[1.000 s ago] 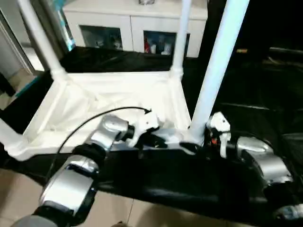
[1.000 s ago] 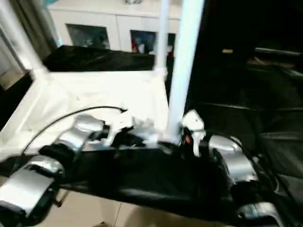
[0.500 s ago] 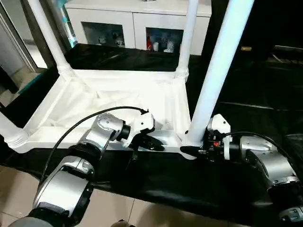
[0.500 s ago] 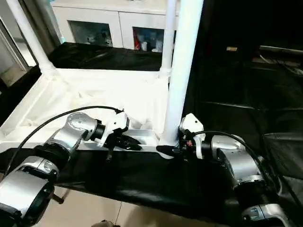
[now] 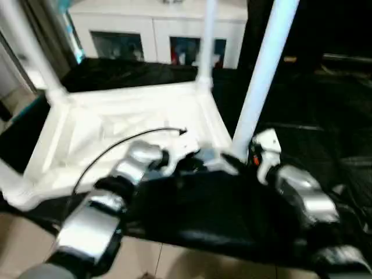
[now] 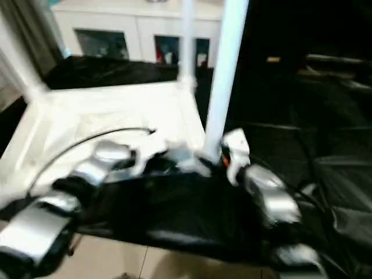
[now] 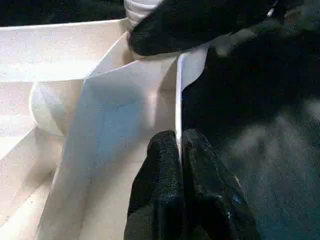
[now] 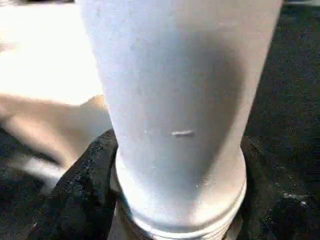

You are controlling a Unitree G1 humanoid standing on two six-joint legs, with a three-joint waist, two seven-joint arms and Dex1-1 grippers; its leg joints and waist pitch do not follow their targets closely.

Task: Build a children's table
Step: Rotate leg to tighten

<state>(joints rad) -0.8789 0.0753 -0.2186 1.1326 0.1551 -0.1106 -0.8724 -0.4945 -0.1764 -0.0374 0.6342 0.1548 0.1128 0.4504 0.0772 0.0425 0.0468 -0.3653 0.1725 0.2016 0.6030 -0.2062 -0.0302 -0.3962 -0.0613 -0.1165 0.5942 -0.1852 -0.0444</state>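
Gripping: right gripper [image 8: 175,200] has its black fingers [image 8: 80,190] around the base of the near-right leg [image 5: 263,75], just above the socket; leg held
Pinching: left gripper [image 7: 181,165] pressed together on the thin near rim [image 7: 178,115] of the children's table [image 5: 125,125]
Table: upside down on the black-sheeted table [image 5: 302,110]; 4 legs up
Key relation: leg's long axis is upright, straight above its corner socket (nearest the right arm); seating it likely means turning it about that axis
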